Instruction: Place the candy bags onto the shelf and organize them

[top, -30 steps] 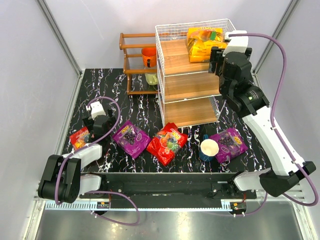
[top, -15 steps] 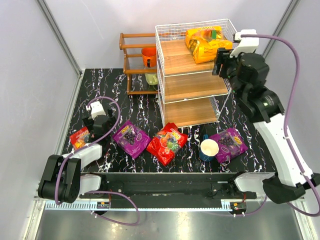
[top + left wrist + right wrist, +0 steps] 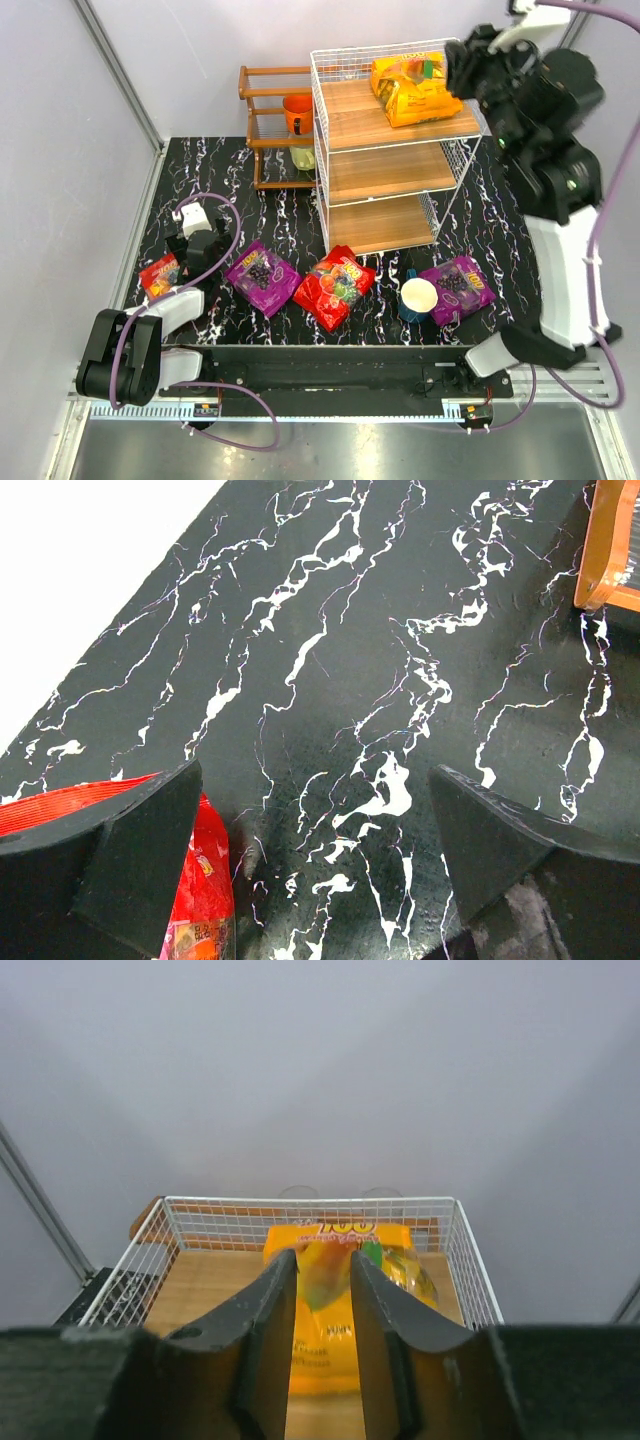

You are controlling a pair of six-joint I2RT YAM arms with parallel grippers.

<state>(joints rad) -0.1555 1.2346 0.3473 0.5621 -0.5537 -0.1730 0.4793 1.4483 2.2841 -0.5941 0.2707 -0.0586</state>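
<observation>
From above, the orange-yellow bag (image 3: pixel 410 90) lies on the top board of the shelf (image 3: pixel 385 170). The right tool (image 3: pixel 465 65) hangs high near that corner, apart from the bag. On the counter (image 3: pixel 250 200) wait the small red bag (image 3: pixel 160 275), the big red bag (image 3: pixel 335 285) and two purple bags (image 3: pixel 262 277) (image 3: pixel 458 283), so I judge most of the work remains.

In the left wrist view, the left tool (image 3: pixel 320 820) is spread wide and empty, with the small red bag beside one finger.

In the right wrist view, the right tool's fingers stand slightly apart, pinching nothing.

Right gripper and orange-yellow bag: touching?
Apart. Right wrist view: the orange-yellow bag lies on the top board of the shelf, well beyond the fingertips of the right gripper.
</observation>
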